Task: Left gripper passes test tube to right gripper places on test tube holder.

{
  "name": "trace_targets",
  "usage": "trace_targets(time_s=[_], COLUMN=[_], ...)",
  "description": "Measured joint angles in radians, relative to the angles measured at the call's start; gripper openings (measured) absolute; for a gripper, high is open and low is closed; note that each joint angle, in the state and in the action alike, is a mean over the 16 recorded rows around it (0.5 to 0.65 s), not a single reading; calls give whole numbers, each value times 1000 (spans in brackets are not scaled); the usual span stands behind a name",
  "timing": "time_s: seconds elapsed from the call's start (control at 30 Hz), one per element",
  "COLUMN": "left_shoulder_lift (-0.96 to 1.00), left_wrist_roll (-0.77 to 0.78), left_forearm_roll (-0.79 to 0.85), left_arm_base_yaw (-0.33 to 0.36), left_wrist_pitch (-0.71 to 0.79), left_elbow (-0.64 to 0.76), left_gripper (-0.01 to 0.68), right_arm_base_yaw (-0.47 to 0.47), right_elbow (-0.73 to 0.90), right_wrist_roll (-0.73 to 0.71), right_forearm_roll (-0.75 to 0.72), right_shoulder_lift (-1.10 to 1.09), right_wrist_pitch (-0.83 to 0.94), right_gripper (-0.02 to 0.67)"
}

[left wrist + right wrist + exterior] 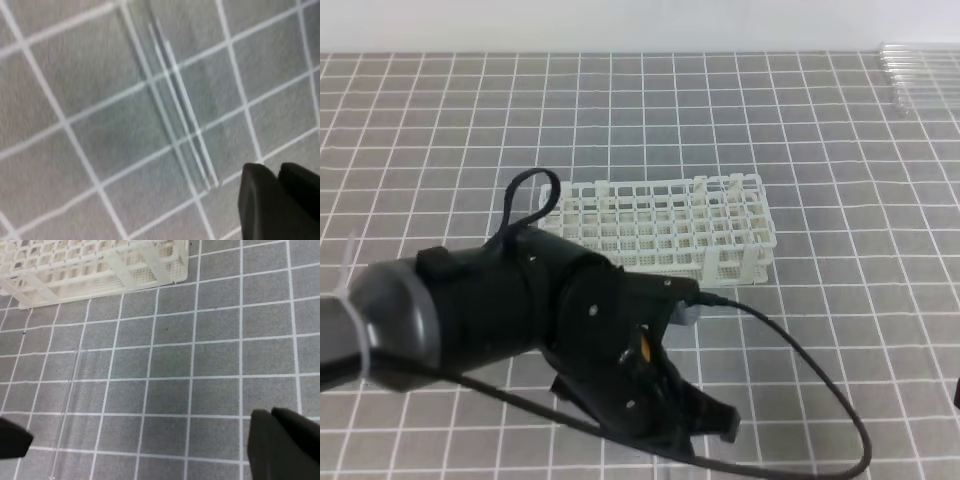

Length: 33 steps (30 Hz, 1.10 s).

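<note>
The test tube (pixel 175 105) lies flat on the grey grid mat, a slim clear tube running diagonally in the blurred left wrist view. One black finger (pixel 272 205) of my left gripper sits just beyond its lower end, apart from it. From above, the left gripper (pixel 660 425) hangs low over the mat in front of the test tube holder (pixel 665 230), open and holding nothing, and it hides the tube there. My right gripper (pixel 140 440) is open over the mat. The tube (pixel 67 410) shows faintly by its left finger, and the white holder (pixel 95 270) is at top left.
Several spare clear tubes (pixel 915 70) lie at the far right back of the mat. A black cable (pixel 810 370) loops from the left arm across the mat to the front right. The white-lined grid mat (pixel 880 250) covers the whole table.
</note>
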Motion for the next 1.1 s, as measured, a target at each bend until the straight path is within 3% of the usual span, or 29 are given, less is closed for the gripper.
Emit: trace_targets(time_s=[0.4, 0.67, 1.1], left_shoulder_lift=[47, 48, 79], left_wrist_roll=[30, 7, -226], left_forearm_roll=[-13, 20, 256], left_arm_base_yaw=[-2, -48, -100], left_wrist_pitch=[-15, -15, 65], left_elbow=[-47, -66, -126], left_gripper=[339, 374, 368], right_arm_base_yaw=[0, 0, 0], right_elbow=[0, 0, 0], right_wrist_roll=[0, 0, 0], right_forearm_roll=[2, 3, 11], right_shoulder_lift=[0, 0, 0], right_wrist_pitch=[0, -3, -6], right_gripper=[-13, -13, -13])
